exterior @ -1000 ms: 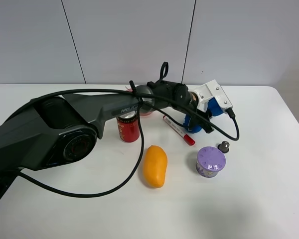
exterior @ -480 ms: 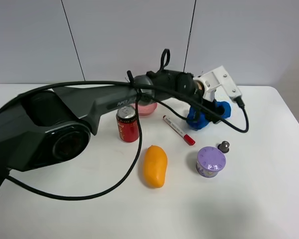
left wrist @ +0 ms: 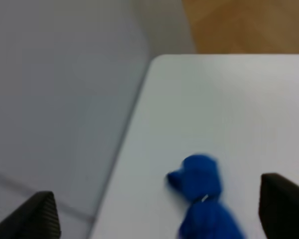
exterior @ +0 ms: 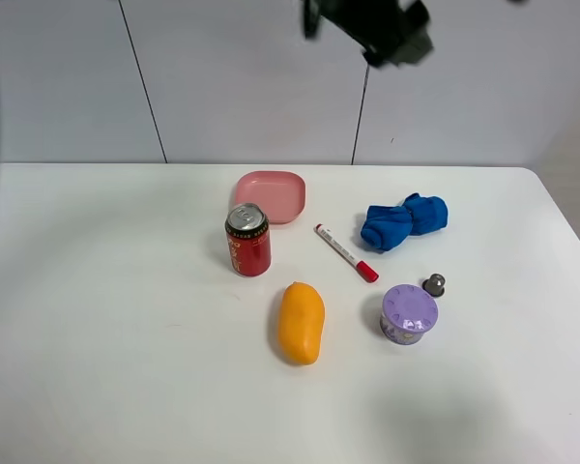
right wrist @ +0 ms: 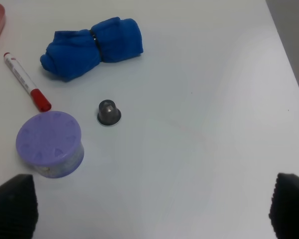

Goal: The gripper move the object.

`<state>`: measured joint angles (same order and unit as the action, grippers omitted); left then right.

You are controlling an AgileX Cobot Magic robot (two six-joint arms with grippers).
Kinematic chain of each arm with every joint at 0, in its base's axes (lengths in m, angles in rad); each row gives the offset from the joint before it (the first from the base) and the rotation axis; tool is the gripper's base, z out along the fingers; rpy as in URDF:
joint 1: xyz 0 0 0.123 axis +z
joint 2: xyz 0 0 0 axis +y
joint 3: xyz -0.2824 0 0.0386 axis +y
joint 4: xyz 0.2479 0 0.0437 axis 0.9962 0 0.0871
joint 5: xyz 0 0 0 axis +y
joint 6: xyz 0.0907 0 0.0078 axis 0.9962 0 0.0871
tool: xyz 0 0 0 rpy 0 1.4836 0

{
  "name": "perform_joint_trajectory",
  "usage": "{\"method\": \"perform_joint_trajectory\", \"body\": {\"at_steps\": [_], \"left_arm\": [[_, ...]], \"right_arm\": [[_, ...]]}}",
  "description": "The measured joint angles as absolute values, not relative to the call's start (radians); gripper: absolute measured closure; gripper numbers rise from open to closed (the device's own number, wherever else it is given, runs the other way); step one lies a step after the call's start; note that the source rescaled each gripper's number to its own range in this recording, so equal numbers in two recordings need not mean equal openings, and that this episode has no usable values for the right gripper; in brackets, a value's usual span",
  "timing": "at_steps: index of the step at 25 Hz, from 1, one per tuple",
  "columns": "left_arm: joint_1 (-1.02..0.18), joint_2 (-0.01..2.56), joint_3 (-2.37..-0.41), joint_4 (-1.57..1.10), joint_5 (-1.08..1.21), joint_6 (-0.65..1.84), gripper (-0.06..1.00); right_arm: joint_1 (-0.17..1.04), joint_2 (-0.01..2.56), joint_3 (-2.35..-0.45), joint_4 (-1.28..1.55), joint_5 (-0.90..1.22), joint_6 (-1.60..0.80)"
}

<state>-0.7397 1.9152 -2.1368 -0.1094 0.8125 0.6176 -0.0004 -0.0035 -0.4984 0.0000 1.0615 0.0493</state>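
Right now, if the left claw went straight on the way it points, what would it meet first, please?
Most likely the blue cloth, framed by the open left claw. Should the line pass above it, bare white table comes next. The view is blurred, so depth is uncertain.

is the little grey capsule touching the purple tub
Apart. The right wrist view shows a strip of bare table between the grey capsule and the purple tub. The exterior high view only makes them look close.
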Motion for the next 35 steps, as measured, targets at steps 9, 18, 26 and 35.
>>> {"method": "perform_joint_trajectory", "body": {"at_steps": [9, 18, 26, 35], "left_arm": [[-0.330, 1.536, -2.133, 0.000, 1.195, 0.531, 0.14], [-0.108, 1.090, -1.874, 0.025, 1.204, 0.529, 0.14], [-0.105, 0.676, -1.501, 0.105, 1.212, 0.439, 0.14], [-0.105, 0.321, -1.128, 0.161, 1.215, 0.256, 0.14]], "right_arm": [[0.000, -0.003, -0.498, 0.000, 1.062, 0.049], [0.000, -0.003, -0.498, 0.000, 1.062, 0.049], [0.000, -0.003, -0.498, 0.000, 1.062, 0.049], [0.000, -0.003, -0.498, 0.000, 1.062, 0.049]]}}
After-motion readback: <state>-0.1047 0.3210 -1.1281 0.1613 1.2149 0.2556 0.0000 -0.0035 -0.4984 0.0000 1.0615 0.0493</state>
